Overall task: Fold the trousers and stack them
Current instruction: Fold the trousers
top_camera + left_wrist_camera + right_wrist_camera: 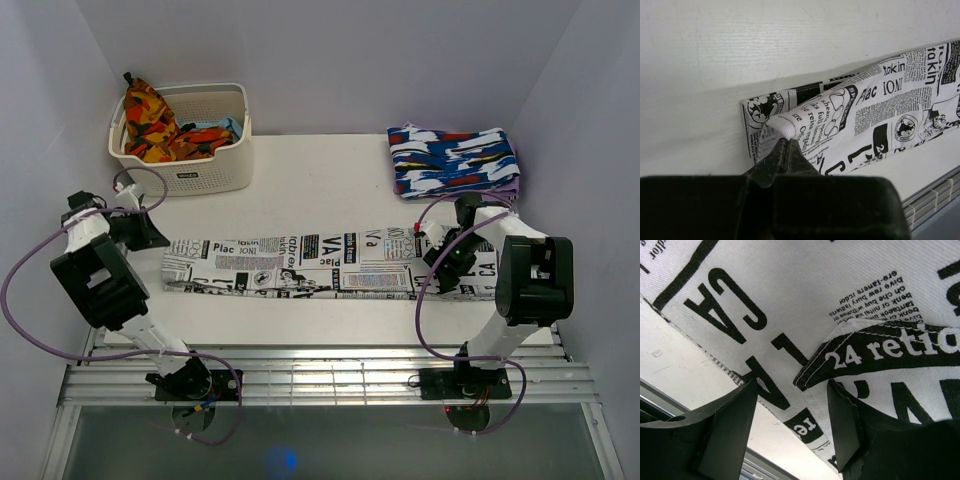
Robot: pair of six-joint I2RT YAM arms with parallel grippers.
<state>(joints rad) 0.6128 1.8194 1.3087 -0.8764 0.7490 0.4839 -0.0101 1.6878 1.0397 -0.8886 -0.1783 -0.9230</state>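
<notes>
- The trousers [300, 265] lie as one long flat strip across the middle of the table [330, 175], running left to right, close to the front rail.
- The left gripper [786, 144] is pinched tight on the left end of the strip. A small ridge of cloth bunches up at its tips. I cannot tell whether the bottom layer is caught too.
- The right gripper [792, 392] sits low over the right end with its jaws apart and holds nothing. Printed cloth fills the gap between its fingers [730, 430], and a turned-up hem edge lies just beside the right one.
- The step in hand looks like taking both ends ready for a fold. To do it well, the right jaws should settle onto the edge and close over every layer before either arm lifts.
- Both ends should then rise together and level, so the strip neither twists nor drags out of square.
- Lifting from the left alone would probably pull the cloth out from under the open right jaws.
- The folded patterned garment [455, 160] lies at the far right of the table, just behind the right arm. It is probably where the stack goes, so the fold should end compact enough to sit on it.
</notes>
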